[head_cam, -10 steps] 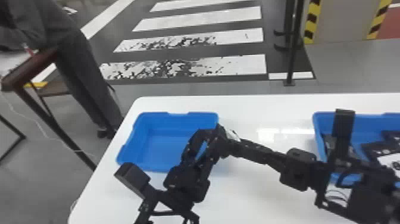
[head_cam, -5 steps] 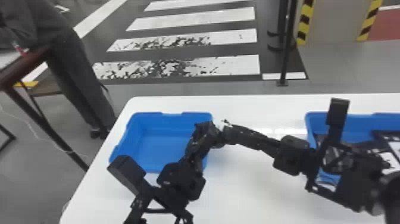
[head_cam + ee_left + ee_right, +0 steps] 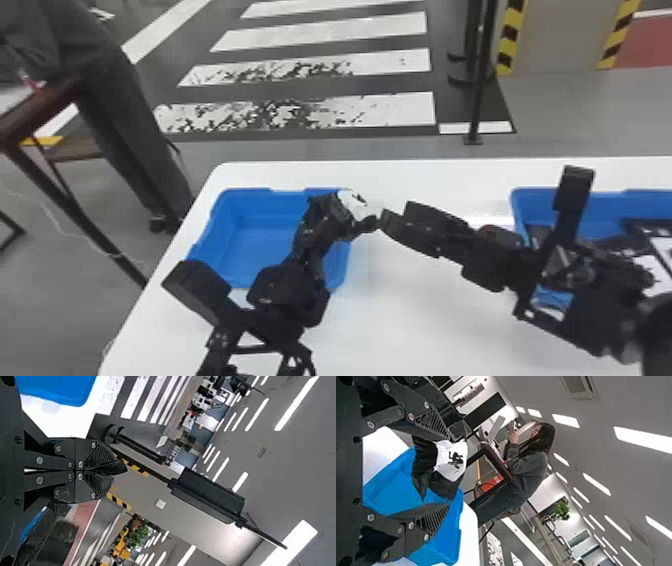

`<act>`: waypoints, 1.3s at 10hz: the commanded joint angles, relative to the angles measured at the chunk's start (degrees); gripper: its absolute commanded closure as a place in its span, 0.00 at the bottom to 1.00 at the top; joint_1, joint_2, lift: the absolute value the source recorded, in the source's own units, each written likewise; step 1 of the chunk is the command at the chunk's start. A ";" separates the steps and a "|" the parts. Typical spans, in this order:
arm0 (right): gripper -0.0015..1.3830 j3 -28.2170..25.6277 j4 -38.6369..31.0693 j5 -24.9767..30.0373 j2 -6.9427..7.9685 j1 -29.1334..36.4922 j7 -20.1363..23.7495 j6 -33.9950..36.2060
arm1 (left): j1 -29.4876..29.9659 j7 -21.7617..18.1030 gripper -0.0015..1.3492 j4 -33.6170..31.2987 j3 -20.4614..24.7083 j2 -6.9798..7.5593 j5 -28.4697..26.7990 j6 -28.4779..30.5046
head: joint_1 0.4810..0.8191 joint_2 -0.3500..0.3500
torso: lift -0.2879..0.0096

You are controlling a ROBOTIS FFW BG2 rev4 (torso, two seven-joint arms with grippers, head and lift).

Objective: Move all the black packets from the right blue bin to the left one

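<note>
Packet (image 3: 352, 202): soft black film, creased, white label with dark print. It's raised by the left blue bin's (image 3: 240, 240) right rim. Label end points up, black part sags down; too bunched to call a long axis. Left gripper (image 3: 332, 212), at that same rim, has its jaws together, pinching the packet. Right gripper (image 3: 397, 212), right of that bin, has jaws apart, tips just beside the packet.
</note>
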 commanded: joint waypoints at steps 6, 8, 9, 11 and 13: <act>0.02 -2.12 -1.22 -0.23 -0.09 1.86 0.25 -0.38 | -16.60 7.29 0.59 30.54 11.78 -1.44 -36.20 -16.07 | 0.63 0.98 | 0.50; 0.02 -5.43 -2.48 3.43 -0.09 2.56 0.16 -0.38 | -14.91 6.41 0.02 30.54 11.66 -1.62 -30.71 -21.27 | 0.63 0.99 | 0.50; 0.02 -7.49 -2.90 6.28 0.00 2.56 0.16 -0.24 | -14.21 4.22 0.10 30.40 10.75 -1.62 -26.60 -24.93 | 0.63 0.98 | 0.50; 0.04 -13.31 -6.42 15.08 0.35 3.83 -1.86 3.98 | -9.29 1.40 0.13 24.07 6.29 -1.18 -16.09 -30.41 | 0.63 0.89 | 0.50; 0.04 -19.60 -10.22 23.88 1.14 5.52 -5.29 11.29 | -2.39 -1.15 0.13 12.40 4.35 -0.74 -12.43 -24.36 | 0.63 0.75 | 0.50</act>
